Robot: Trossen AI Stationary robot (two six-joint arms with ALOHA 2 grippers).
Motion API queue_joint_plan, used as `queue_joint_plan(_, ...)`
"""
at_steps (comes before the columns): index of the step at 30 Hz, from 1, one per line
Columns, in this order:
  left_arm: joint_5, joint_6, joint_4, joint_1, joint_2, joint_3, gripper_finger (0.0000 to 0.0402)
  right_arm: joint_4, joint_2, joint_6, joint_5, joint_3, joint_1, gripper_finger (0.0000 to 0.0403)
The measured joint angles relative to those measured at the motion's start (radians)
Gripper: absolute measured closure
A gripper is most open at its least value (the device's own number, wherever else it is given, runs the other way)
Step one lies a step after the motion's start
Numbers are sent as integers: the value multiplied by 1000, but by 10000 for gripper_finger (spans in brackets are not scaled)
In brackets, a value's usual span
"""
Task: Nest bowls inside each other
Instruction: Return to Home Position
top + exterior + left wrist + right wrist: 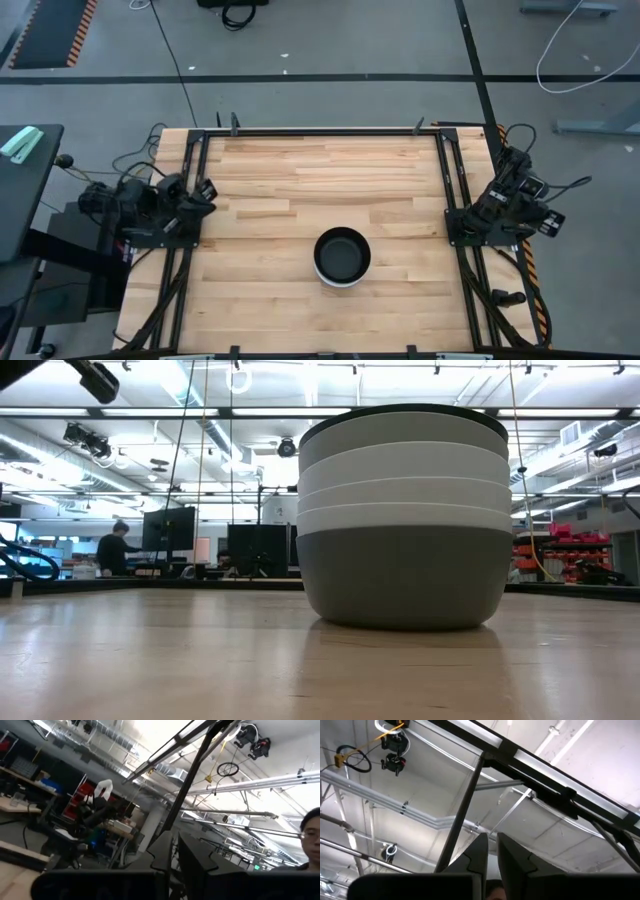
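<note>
At the table's left edge the left arm is seen folded, the left gripper aimed a little above level, its fingers drawn nearly together on nothing. Near the table's middle the bowls are nested in one stack: dark grey bowl lowest, pale ones between, black bowl topmost. At the right edge the right gripper is likewise nearly closed, empty.

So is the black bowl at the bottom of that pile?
No, the black bowl sits on top; a dark grey bowl is at the bottom.
</note>
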Motion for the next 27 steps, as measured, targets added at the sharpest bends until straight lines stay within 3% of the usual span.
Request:
queue_joint_plan(16, 9, -30, -11, 0, 0, -54, 368, 38, 0, -5, 0, -47, 0, 354)
queue_joint_plan(27, 17, -30, -150, 0, 0, -54, 366, -216, 0, -17, -68, -47, 0, 354)
